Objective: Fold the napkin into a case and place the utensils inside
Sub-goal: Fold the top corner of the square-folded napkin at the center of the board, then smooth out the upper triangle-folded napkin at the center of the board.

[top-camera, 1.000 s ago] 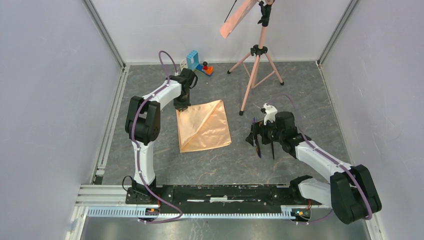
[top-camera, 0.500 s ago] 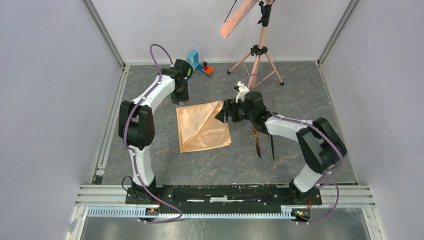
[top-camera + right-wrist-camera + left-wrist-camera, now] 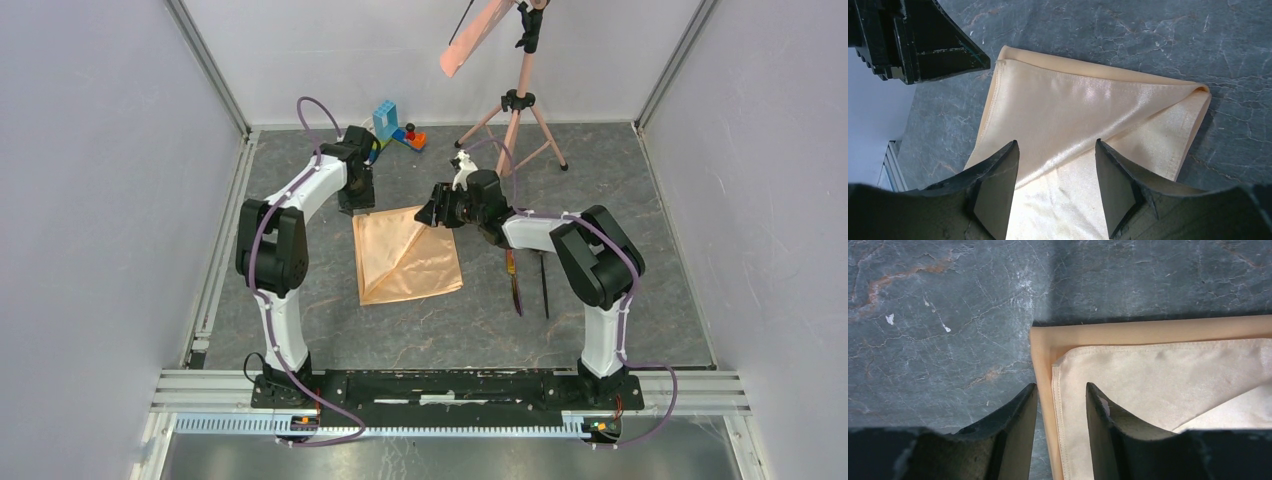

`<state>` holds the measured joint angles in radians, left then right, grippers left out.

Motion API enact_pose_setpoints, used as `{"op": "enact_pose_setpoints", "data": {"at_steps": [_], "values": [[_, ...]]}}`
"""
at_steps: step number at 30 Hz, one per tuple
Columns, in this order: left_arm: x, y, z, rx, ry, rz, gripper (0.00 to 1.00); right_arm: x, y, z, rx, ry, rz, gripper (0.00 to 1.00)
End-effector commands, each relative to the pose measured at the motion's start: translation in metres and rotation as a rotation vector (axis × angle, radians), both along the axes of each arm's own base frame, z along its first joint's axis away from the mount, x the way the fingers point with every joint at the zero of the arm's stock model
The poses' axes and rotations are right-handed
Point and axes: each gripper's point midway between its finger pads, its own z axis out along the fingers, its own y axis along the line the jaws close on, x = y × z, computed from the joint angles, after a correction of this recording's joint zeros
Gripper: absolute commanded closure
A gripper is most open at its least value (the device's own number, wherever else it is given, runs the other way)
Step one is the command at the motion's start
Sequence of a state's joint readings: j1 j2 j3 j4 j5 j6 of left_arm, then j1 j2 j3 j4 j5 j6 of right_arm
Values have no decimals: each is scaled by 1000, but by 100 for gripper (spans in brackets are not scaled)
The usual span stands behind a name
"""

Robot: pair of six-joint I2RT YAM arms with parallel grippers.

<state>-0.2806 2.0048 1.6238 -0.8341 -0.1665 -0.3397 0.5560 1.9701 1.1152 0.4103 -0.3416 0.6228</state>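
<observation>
The peach-tan napkin (image 3: pixel 408 258) lies flat mid-table, folded in layers with a diagonal flap on top. My left gripper (image 3: pixel 358 206) is open at its far left corner. In the left wrist view the left gripper (image 3: pixel 1060 390) straddles the napkin (image 3: pixel 1168 375) along its stitched edge. My right gripper (image 3: pixel 430 216) is open just over the far right corner. Its wrist view has the right gripper (image 3: pixel 1055 146) spread above the napkin (image 3: pixel 1068 105). Two utensils, a purple-gold one (image 3: pixel 514 280) and a thin black one (image 3: pixel 544 288), lie right of the cloth. No case is in view.
A pink tripod (image 3: pixel 512 135) carrying a salmon strip (image 3: pixel 474 35) stands at the back right. Small toy blocks (image 3: pixel 396 128) sit by the back wall. The left gripper's black body (image 3: pixel 918 40) shows in the right wrist view. Walls enclose the table on three sides.
The right arm swung left from beside the utensils to the napkin's far right corner, its jaws narrowing. The left gripper opened at the far left corner.
</observation>
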Motion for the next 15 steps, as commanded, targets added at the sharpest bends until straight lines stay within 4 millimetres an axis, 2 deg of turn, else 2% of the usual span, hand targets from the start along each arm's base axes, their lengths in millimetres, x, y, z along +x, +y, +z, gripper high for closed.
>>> {"op": "enact_pose_setpoints", "data": {"at_steps": [1,4,9,15], "values": [[12,6,-10,36,-2,-32,53,11,13,19,40,-66,22,37],[14,4,-15,20,3,-34,55,13,16,24,41,-84,33,37],[16,3,-23,19,19,-33,60,16,17,30,34,-110,49,29],[19,3,-23,19,10,-27,72,18,20,27,33,-107,58,27]]}}
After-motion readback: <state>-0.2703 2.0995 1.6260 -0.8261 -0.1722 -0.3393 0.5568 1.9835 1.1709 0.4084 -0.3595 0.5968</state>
